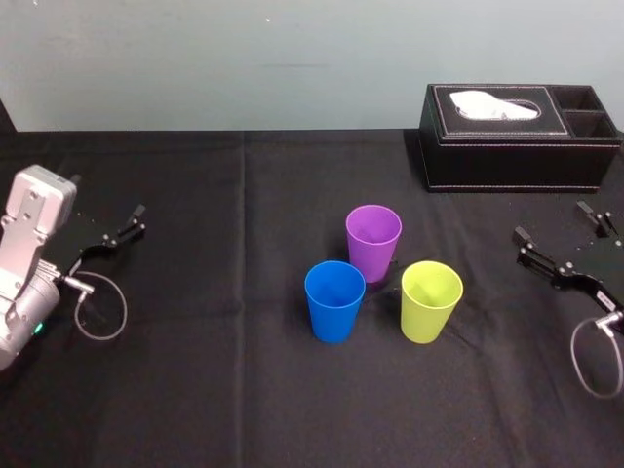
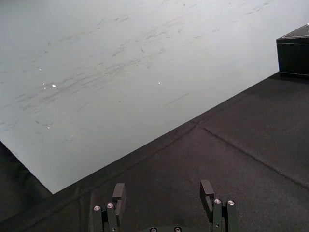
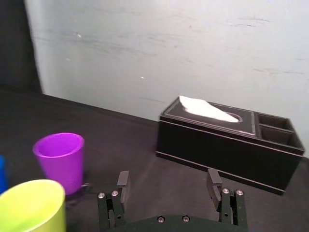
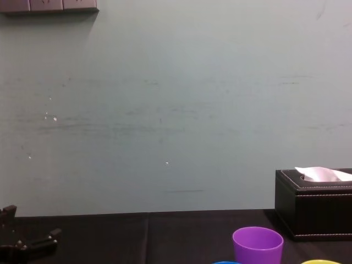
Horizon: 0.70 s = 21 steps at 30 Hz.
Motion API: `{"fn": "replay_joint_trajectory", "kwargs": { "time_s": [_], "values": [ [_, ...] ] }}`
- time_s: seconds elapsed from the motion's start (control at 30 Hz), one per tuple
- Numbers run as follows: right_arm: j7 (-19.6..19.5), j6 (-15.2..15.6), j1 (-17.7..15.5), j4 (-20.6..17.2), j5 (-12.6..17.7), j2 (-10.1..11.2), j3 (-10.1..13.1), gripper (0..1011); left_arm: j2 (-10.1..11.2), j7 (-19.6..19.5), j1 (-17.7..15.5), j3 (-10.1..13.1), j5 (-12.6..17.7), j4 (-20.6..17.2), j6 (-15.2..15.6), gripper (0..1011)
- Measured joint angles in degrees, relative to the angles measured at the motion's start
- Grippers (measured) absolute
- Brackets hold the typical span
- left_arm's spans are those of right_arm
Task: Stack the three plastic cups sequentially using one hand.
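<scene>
Cups: the purple cup, the blue cup and the yellow-green cup stand upright, mouths up, in a close triangle mid-worktop. None is nested, so stacking has not begun.
Why so set: open mouths let one cup drop into another, and the tight cluster keeps each carry short (my judgement).
Right claw: released and empty, low at the right edge, near the yellow-green cup. It is closer to the cups, so it is probably the working one.
Left claw: released, holding nothing, far left and well apart from the cups.
Surface: the worktop wears a black cloth with faint creases.
Room: a scuffed pale wall behind; a black tissue box sits at the far right.
</scene>
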Motion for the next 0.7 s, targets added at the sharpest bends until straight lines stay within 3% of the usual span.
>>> {"fn": "replay_joint_trajectory", "kwargs": {
  "time_s": [0.1, 0.33, 0.7],
  "values": [
    [3.5, -0.8, -2.0, -1.2, 2.6, 1.2, 1.5, 1003, 0.0, 0.0, 0.0, 0.0, 0.0, 0.0, 0.0, 1011],
    [10.4, -2.4, -5.3, -3.2, 5.3, 3.4, 3.2, 1003, 0.0, 0.0, 0.0, 0.0, 0.0, 0.0, 0.0, 1011],
    [16.8, -3.0, -6.6, -2.1, 4.6, 3.6, 2.3, 1003, 0.0, 0.0, 0.0, 0.0, 0.0, 0.0, 0.0, 1011]
  ]
}}
